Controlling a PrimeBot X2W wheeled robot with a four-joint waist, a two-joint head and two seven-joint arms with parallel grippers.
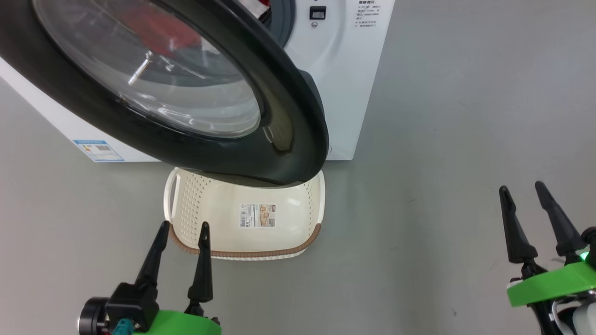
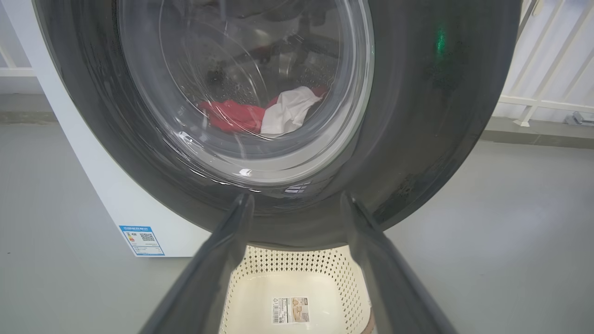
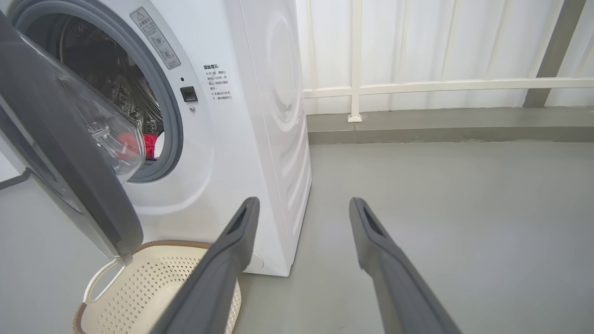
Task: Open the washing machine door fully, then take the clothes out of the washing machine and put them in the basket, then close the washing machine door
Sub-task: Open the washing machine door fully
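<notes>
Door: black-rimmed round glass door (image 1: 298, 116) ajar over cream perforated basket (image 1: 209, 209)
Left gripper (image 1: 185, 224): spread, empty
Right gripper (image 1: 521, 186): spread, empty

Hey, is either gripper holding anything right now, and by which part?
Nothing is held: the left gripper and the right gripper both stand open and empty.

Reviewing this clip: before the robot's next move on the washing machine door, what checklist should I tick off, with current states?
1. Door fully open: not ok; the washing machine door stands only part open, overhanging the basket.
2. Clothes out: not ok; the clothes lie in the drum.
3. Basket empty, on the floor before the washing machine: ok.
4. The left gripper is open and empty: ok.
5. The right gripper is open and empty: ok.
</notes>
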